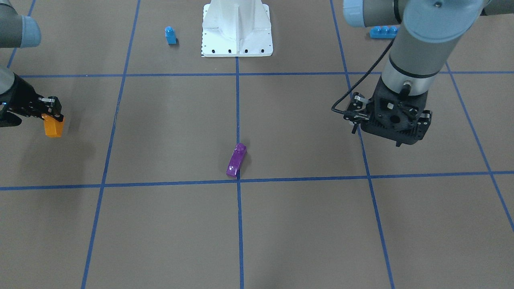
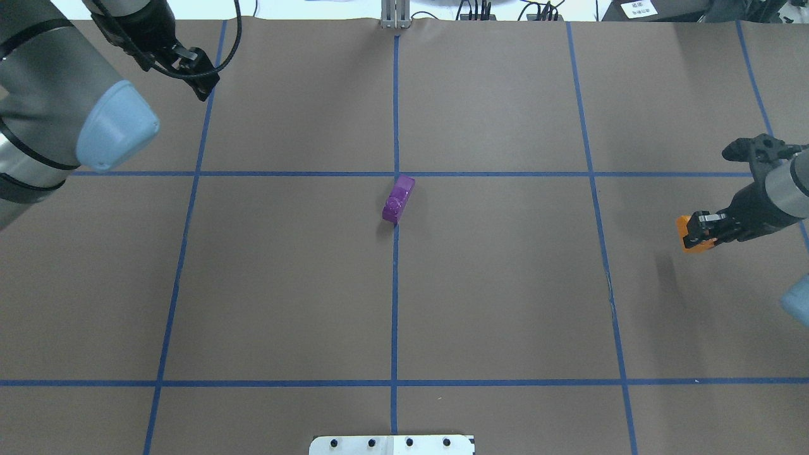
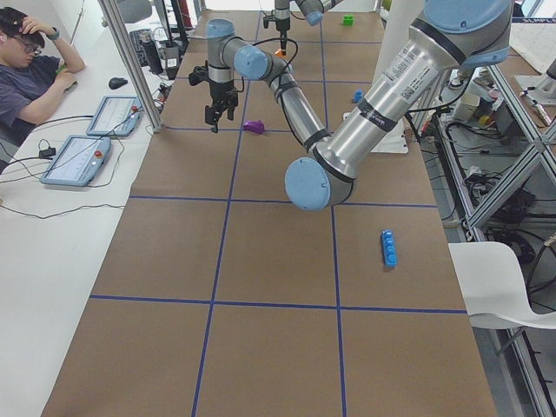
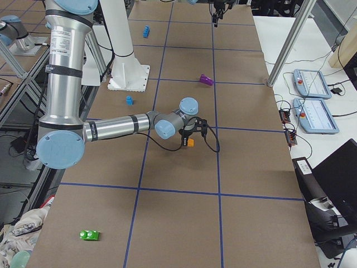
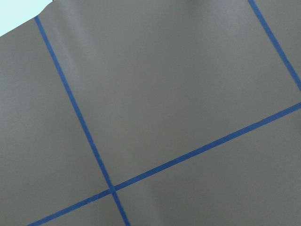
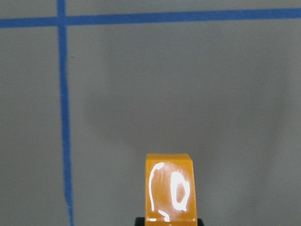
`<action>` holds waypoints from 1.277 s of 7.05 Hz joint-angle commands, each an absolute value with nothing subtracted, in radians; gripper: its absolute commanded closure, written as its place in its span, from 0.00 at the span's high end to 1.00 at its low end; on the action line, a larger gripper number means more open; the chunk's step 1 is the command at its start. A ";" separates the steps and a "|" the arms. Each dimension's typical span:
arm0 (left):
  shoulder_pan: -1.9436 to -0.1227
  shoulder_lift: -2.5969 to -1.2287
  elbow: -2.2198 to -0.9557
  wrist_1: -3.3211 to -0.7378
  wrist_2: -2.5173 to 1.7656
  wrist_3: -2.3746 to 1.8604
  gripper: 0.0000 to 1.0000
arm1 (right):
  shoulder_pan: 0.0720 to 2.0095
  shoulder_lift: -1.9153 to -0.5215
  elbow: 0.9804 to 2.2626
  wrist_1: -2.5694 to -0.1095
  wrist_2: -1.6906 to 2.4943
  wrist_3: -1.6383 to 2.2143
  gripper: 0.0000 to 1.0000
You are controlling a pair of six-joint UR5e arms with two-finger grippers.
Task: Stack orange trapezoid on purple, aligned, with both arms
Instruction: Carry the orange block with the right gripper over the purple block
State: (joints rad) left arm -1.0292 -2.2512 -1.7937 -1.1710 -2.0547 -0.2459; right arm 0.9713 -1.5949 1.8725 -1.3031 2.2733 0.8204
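R pincer (image 1: 51, 117): clenched on the orange trapezoid (image 1: 54, 128). The block sticks out past my fingertips.
Orange pos: far out on my R side of the table (image 2: 284, 284), held up off the paper w/ its shadow on the surface below. In the R wrist cam it sits bottom centre, glossy face toward the lens.
Purple brick (image 2: 399, 199): lies on the paper at mid table, right at the centre tape line and just short of a tape crossing. Its long axis is a bit skewed to that line. Nothing touches it.
Purple vs R pincer: well apart. The brick is toward table centre from my R grip, w/ one tape line running between them.
L pincer (image 2: 202, 88): released, fingers apart, nothing in it. The L wrist cam shows brown paper, blue tape + a white patch in the top left corner.
Purple vs L pincer: well apart. My L grip hangs above the paper on my L, toward the table edge away from my base.
Other: small blue brick (image 1: 170, 35) beside the white base plate (image 1: 237, 30). Long blue brick (image 3: 389, 248) on the paper on my L side.
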 commanded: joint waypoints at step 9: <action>-1.355 -1.904 -1.790 -1.186 -2.122 0.224 1.00 | 0.612 -0.612 1.364 -1.651 2.022 1.588 0.00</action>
